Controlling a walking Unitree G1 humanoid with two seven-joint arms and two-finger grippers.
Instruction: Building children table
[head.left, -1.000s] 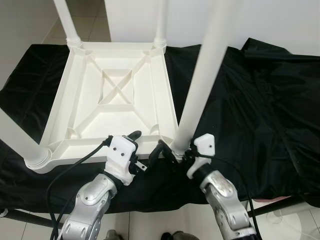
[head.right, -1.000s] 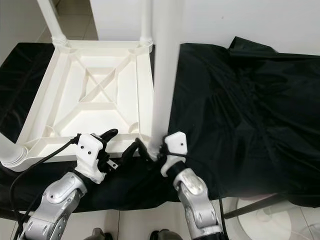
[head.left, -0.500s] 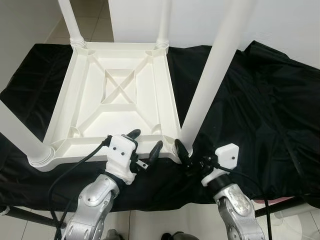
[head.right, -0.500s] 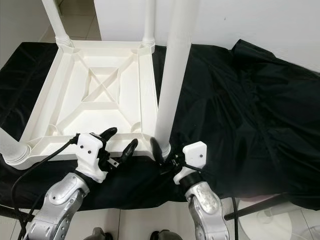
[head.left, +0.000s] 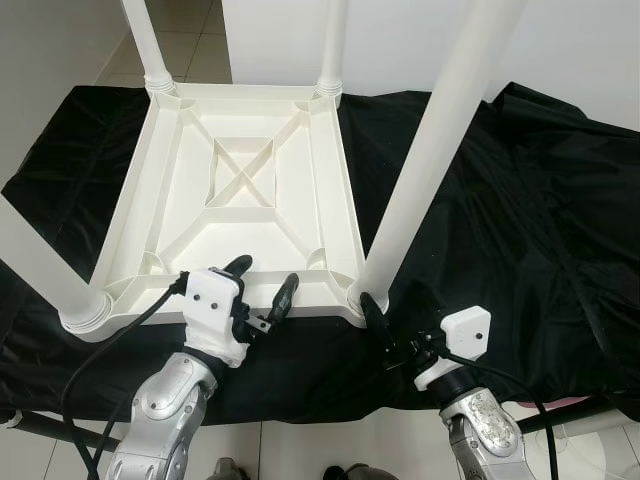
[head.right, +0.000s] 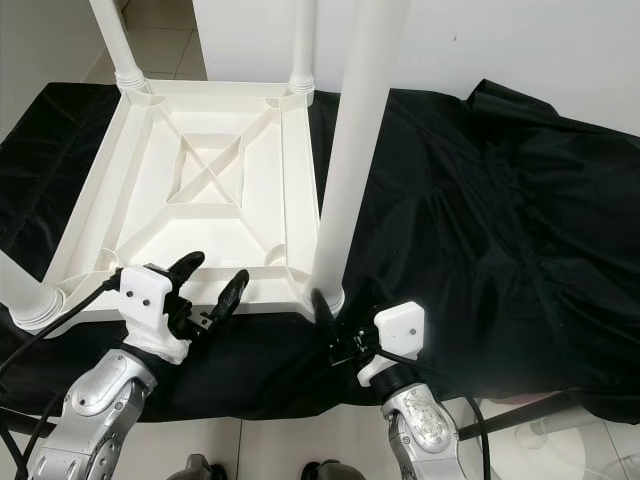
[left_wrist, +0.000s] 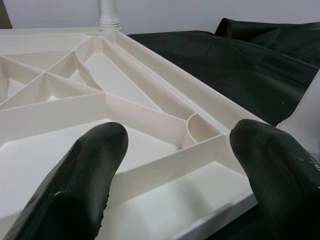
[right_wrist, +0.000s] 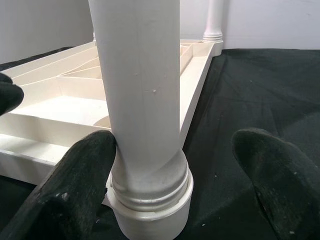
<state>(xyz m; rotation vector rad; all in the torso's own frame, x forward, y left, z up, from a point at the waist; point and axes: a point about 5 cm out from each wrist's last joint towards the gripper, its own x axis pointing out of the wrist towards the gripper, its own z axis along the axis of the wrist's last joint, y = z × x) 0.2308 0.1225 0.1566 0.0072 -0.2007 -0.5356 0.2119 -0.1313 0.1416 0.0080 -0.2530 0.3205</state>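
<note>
A white plastic children's table (head.left: 240, 190) lies upside down on a black cloth (head.left: 520, 200) covering the work surface, its round white legs pointing up. The left gripper (head.left: 262, 290) hovers spread over the table's near edge. The right gripper (right_wrist: 172, 185), fingers spread, flanks the base of the near-right white leg (head.left: 430, 170), one finger (right_wrist: 80, 185) touching it.

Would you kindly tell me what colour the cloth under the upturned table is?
The cloth is plain black, seen best in the left eye view.
</note>
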